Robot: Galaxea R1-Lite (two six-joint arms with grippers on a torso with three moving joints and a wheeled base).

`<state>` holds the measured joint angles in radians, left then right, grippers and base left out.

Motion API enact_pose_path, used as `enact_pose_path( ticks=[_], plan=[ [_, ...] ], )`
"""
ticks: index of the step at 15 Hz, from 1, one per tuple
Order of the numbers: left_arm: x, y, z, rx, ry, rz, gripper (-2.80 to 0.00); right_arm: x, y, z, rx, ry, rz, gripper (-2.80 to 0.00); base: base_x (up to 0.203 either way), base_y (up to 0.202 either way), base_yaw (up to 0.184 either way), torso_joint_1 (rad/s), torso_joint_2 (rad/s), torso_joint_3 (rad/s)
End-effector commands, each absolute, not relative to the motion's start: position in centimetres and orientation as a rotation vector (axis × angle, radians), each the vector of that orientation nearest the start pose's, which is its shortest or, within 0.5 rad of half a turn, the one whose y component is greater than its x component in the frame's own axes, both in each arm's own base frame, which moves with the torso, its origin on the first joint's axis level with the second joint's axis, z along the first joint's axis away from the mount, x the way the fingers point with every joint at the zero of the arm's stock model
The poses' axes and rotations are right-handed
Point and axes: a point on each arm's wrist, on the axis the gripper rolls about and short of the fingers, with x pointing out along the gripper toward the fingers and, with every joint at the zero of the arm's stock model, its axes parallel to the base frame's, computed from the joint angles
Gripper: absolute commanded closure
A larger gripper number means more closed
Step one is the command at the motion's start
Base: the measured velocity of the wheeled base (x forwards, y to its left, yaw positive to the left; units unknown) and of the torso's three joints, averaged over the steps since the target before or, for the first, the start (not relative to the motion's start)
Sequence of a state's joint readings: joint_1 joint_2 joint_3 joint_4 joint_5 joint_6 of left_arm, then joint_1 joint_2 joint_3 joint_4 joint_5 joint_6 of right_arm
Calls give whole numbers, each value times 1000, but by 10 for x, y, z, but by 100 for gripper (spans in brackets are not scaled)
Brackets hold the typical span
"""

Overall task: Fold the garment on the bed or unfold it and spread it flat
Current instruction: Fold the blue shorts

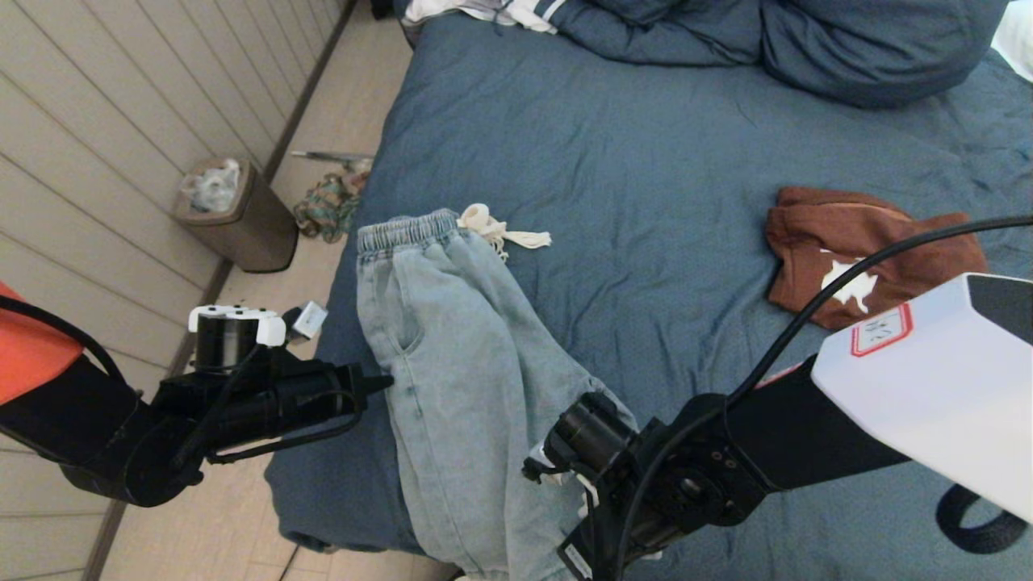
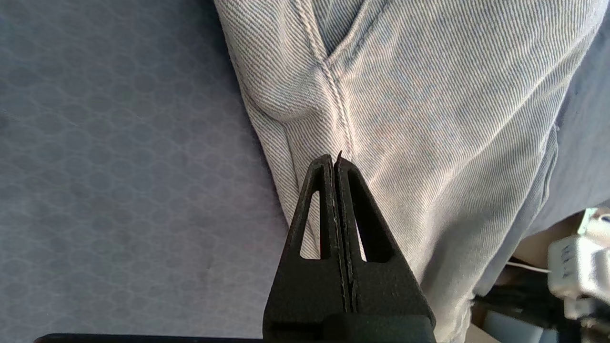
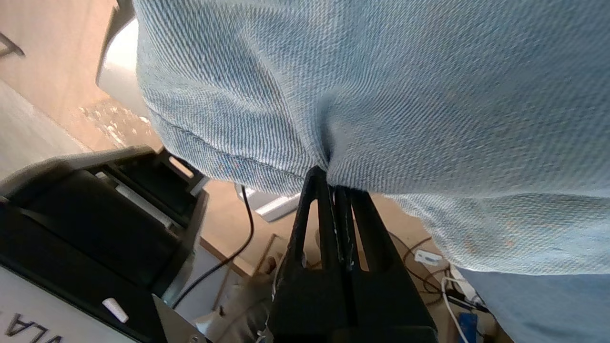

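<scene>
- Bedroom scene: pale panelled wall on the left, light floor, and the big slate-blue bed (image 1: 646, 161) filling most of the head view.
- Right gripper (image 3: 336, 183) has its fingers pinched tight on a fold of the pale denim trousers (image 1: 452, 363), near the lower leg end that hangs off the bed's near edge. In its wrist view the cloth bunches right at the tips.
- Left gripper (image 2: 335, 159) has its fingers pressed together with no gap. Its tips sit over the trousers' side seam near the pocket; looks like nothing is pinched, though a thread of cloth at the tip is hard to rule out.
- In the head view that left gripper (image 1: 379, 381) points at the trousers' left edge, about mid-thigh.
- Trousers lie lengthwise along the bed's left side, elastic waistband farthest from the robot, with a cream drawstring (image 1: 500, 230) trailing onto the sheet.
- Brown garment with a white print (image 1: 855, 250) lies crumpled well apart to the right.
- Blue pillows (image 1: 847, 48) are piled at the far end.
- Brown bin (image 1: 238, 214) stands on the floor by the wall.
</scene>
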<state>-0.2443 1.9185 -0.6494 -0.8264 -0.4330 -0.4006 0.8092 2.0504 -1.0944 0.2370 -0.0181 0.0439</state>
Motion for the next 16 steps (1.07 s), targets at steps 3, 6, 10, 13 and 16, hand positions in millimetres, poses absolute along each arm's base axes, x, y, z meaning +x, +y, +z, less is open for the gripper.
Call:
enact_pose_path(
  ticks=[3,6,10,13,16],
  plan=[
    [306,-86,94,-423,577,-570,0,232,226,131,-343,977,650,0,0,0,0,0,0,0],
    [306,-86,93,-423,579,-571,0,220,204,173,-309,899,637,0,0,0,0,0,0,0],
    [305,-88,93,-421,582,-576,0,207,189,191,-373,920,607,0,0,0,0,0,0,0],
    [304,-90,93,-418,585,-582,0,200,183,184,-471,957,595,0,0,0,0,0,0,0],
    [304,-91,91,-416,589,-583,0,196,186,177,-500,979,614,0,0,0,0,0,0,0]
  ],
)
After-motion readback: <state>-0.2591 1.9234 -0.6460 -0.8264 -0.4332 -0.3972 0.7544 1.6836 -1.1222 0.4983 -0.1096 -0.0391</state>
